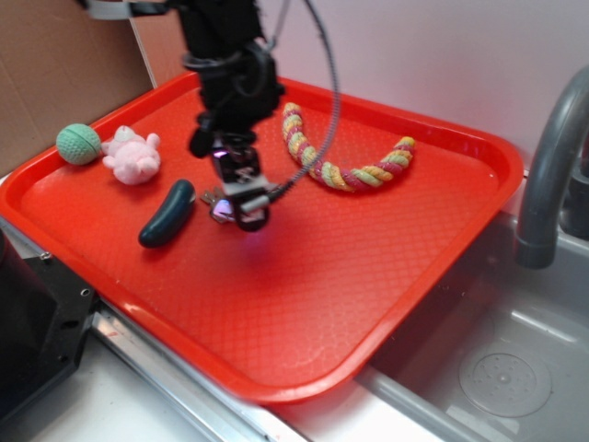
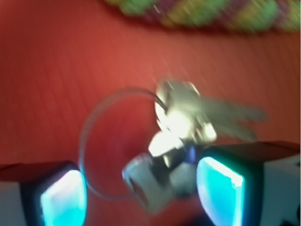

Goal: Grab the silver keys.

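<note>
The silver keys lie on the red tray, a shiny blurred bunch with a thin wire ring looping to their left. My gripper is open and low over them. Its cyan-lit pads stand wide apart, with the lower part of the bunch between them, close to the right-hand pad. In the exterior view the gripper hangs just right of the dark green cucumber toy. Only a bit of the keys shows beside its fingers.
A striped rope toy curves across the back of the tray. A pink plush and a green knitted ball sit at the far left. A grey faucet and sink lie to the right.
</note>
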You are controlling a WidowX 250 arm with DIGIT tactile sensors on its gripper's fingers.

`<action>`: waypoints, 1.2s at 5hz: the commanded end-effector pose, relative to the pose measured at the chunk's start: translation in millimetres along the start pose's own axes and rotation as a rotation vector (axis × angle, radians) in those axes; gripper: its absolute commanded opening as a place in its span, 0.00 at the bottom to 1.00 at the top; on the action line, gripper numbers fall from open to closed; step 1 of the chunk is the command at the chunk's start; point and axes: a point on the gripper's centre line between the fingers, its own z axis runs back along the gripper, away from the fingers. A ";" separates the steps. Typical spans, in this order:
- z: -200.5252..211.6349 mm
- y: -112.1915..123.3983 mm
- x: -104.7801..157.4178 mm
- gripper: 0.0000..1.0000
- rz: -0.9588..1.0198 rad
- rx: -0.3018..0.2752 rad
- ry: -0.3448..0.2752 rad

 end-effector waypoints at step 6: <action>6.3 -0.5 12.7 0.00 -0.005 0.015 0.003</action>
